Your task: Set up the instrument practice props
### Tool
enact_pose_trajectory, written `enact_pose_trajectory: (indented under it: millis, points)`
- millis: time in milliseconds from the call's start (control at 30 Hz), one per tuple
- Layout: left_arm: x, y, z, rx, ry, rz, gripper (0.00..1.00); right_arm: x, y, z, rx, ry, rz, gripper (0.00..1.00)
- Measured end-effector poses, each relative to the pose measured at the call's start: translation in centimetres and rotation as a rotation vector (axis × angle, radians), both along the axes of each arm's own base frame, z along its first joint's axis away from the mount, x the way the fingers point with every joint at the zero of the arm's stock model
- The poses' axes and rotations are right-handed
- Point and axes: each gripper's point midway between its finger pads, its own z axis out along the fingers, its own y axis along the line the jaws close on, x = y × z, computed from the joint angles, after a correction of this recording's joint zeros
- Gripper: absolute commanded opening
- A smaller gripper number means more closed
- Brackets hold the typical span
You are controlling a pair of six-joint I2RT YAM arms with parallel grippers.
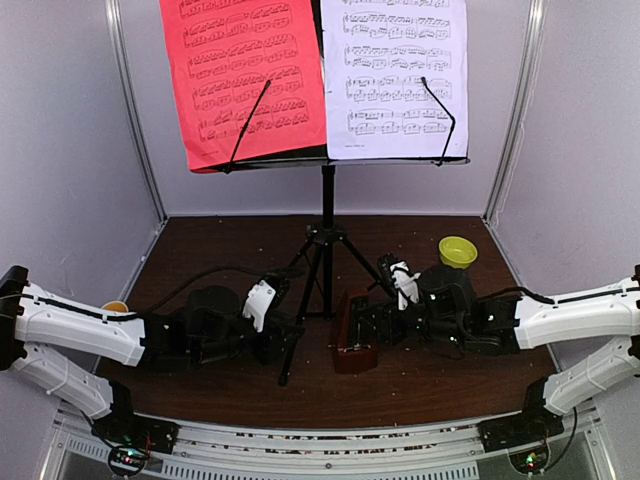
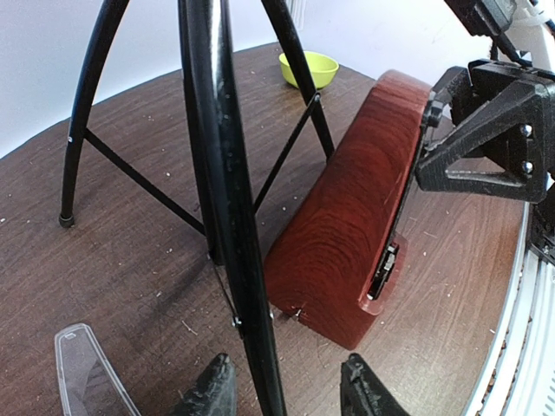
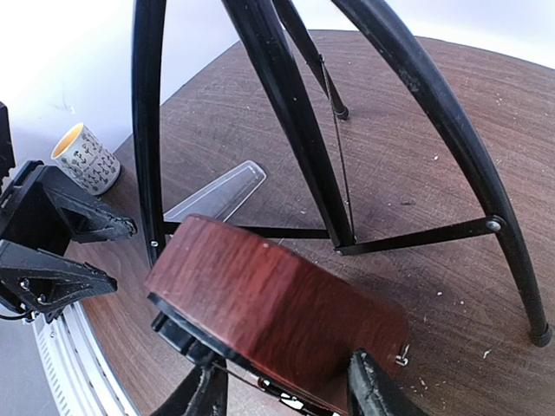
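A: Which step did we tag?

B: The metronome one. The stand (image 1: pixel 327 200) was up, and the red sheet (image 1: pixel 245 75) and white sheet (image 1: pixel 395 70) sat on its desk, high above and beyond both grippers. Only the metronome (image 1: pixel 352 335) wasn't set. It was held tilted above the table (image 1: pixel 220 250).

A: Right gripper?

B: We logged the right gripper (image 3: pixel 286 390) as clenched on the metronome. The wood body sat between its fingers (image 3: pixel 368 386), with pads against both sides in the wrist view. We couldn't tell how firm the grip was.

A: Left?

B: We logged the left gripper (image 2: pixel 286 390) as released, jaws apart and straddling the stand's front leg (image 2: pixel 230 217). The leg ran between the fingers with a gap showing on one side, so we marked no grasp.

A: Anything else close by?

B: A clear tapered piece (image 2: pixel 82 373) lay flat just beside the left gripper, across the leg from the metronome. The bowl (image 1: pixel 457 250) was well beyond the right gripper and the mug (image 3: pixel 87 159) was out by the left arm. We skipped both.

A: What did we put for the next move?

B: Our guess was tip it upright onto the wide base, and set it down clear of the tripod legs just beyond the right fingers. We flagged two risks. Smooth tapered wood could slip in the pinch, and a swing could knock the leg. The left gripper looked placed to steady the stand.
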Motion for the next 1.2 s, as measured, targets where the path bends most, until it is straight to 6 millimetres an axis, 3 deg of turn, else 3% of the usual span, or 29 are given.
enact_pose_trajectory:
  millis: [367, 600, 733, 867, 1200]
  points:
    - [0.0, 0.0, 0.0, 0.003, -0.004, -0.002, 0.42, 0.1, 0.1, 0.1, -0.014, -0.03, 0.017, 0.37]
    - [-0.6, -0.5, 0.1, 0.038, -0.026, -0.061, 0.46, -0.2, 0.1, -0.3, -0.006, -0.026, 0.035, 0.47]
    - [-1.1, -2.5, 2.6, 0.037, -0.087, -0.139, 0.55, -0.8, -0.3, -1.2, -0.023, -0.006, 0.055, 0.56]
    - [-1.1, -4.5, 5.0, 0.023, -0.15, -0.192, 0.59, -1.0, -0.6, -0.7, -0.011, -0.012, 0.072, 0.69]
    - [0.7, -9.0, 5.9, 0.08, -0.176, -0.22, 0.63, -1.8, -2.9, -0.1, 0.054, -0.017, 0.085, 0.73]
